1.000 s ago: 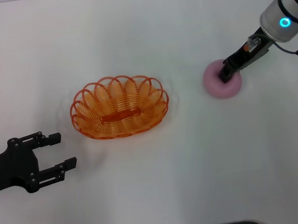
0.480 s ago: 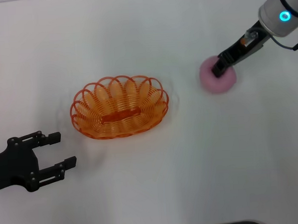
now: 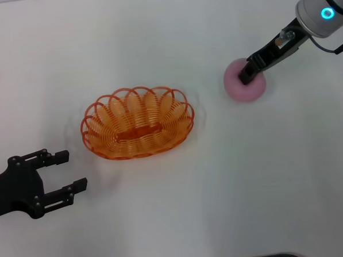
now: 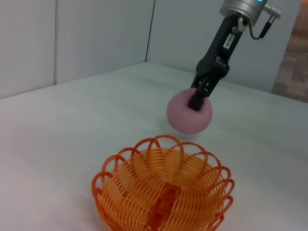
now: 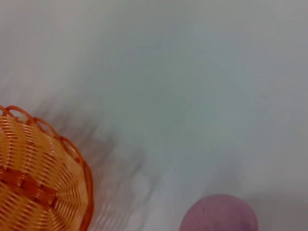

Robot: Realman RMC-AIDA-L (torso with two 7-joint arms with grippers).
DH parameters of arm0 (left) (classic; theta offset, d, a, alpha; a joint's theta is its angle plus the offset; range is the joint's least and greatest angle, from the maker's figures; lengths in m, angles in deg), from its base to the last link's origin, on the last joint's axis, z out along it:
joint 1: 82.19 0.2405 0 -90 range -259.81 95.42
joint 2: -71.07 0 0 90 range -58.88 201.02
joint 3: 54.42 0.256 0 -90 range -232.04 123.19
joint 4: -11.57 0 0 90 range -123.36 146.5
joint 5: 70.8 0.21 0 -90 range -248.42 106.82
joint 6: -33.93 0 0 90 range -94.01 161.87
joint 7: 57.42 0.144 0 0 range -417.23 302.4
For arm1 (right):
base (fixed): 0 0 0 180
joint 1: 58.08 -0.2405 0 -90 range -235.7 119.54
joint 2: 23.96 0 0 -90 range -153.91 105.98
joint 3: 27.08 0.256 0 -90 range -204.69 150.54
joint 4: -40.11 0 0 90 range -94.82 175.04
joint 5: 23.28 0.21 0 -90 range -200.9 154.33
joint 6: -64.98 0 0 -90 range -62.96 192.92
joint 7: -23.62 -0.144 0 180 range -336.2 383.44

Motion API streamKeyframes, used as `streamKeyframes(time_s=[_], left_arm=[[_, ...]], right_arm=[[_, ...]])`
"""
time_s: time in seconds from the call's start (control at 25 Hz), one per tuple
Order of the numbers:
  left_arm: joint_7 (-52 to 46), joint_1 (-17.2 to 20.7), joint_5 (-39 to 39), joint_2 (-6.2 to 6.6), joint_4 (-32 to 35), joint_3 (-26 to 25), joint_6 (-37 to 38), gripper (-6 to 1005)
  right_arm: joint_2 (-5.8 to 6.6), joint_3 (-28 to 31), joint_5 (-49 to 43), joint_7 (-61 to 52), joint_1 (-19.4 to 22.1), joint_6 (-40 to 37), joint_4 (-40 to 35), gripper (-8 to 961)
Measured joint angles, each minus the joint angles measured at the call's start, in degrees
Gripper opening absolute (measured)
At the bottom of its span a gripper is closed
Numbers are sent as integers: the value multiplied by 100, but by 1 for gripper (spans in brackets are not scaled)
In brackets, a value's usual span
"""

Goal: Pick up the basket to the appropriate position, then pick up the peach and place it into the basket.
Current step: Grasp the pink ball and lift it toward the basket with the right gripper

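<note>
peach (image 3: 245, 88) — round, soft pink, in right gripper (image 3: 246, 75)

Glossy plastic-wire basket (image 3: 138, 124), matt peach (image 3: 242, 90)

Left gripper (image 3: 70, 170) is matte black with small screws; the right arm (image 3: 322, 14) is silver, ringed with a blue light, cables trailing.

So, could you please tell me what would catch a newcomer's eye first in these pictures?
Most striking is the bright orange basket, sitting empty near the middle of the white table. Next is the pink peach off to the basket's right, with the right gripper shut on it and apparently lifted clear of the table in the left wrist view. The black left gripper rests open at the near left, apart from the basket.
</note>
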Motion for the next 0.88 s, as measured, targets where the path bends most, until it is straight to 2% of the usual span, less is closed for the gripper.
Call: streamKeyframes(time_s=[0.2, 0.52, 0.72, 0.88], left_arm=[[-1, 0, 0, 1, 2, 0, -2, 698], [-1, 0, 0, 2, 2, -8, -9, 698], [-1, 0, 0, 2, 6, -11, -9, 698], [-1, 0, -4, 1, 10, -17, -9, 698]], right_arm=[[6, 2, 196, 46, 1, -9, -32, 230], [100, 280, 1172, 340, 58, -272, -84, 229], [93, 357, 1629, 500, 68, -314, -84, 229], [24, 348, 1962, 680, 51, -277, -67, 228]])
